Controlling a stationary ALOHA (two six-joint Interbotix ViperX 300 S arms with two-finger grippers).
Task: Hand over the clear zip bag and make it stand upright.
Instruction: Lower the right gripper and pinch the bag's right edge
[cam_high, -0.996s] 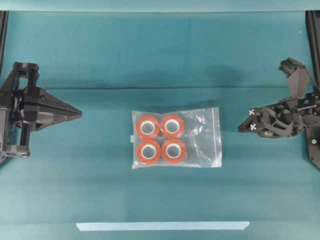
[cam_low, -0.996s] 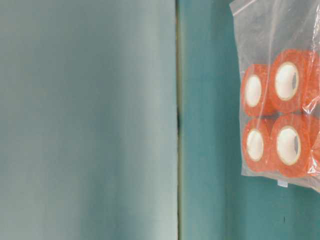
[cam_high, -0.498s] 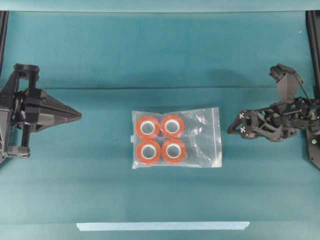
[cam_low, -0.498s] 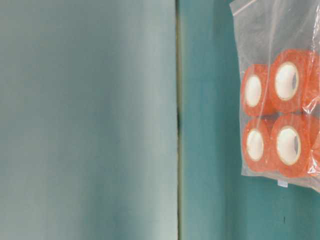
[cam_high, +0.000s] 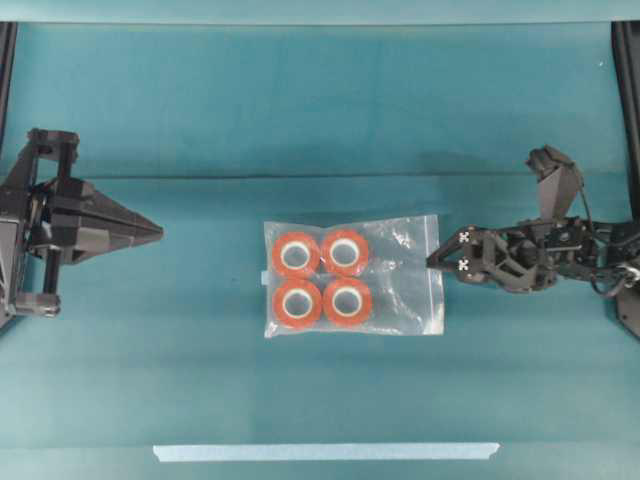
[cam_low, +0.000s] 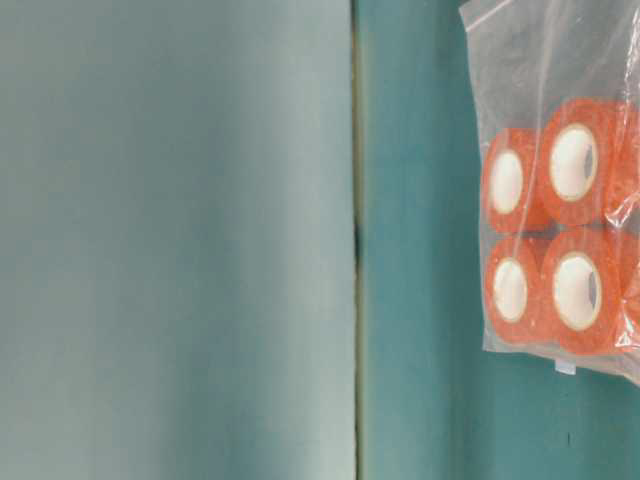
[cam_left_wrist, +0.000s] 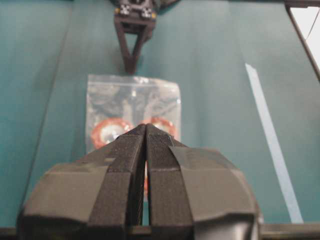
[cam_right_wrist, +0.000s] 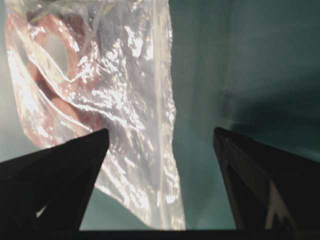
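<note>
Your clear zip bag (cam_high: 352, 276) lies flat mid-table. The right gripper (cam_high: 441, 262), jaws spread wide and empty, sits at the bag's zip edge; the left gripper (cam_high: 150, 230), pressed closed on nothing, waits well apart. Pinch only slippery film and the bag may slide free.

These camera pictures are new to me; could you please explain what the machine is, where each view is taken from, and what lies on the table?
Two robot arms face each other across a teal table. One picture looks down from overhead, one sits at table level, and one camera rides on each wrist. Between the arms the clear zip bag lies flat, holding four orange tape rolls. The left gripper is shut and holds nothing. The right gripper is open at the bag's zip edge, gripping nothing yet. A pale tape strip marks the table's near edge.
</note>
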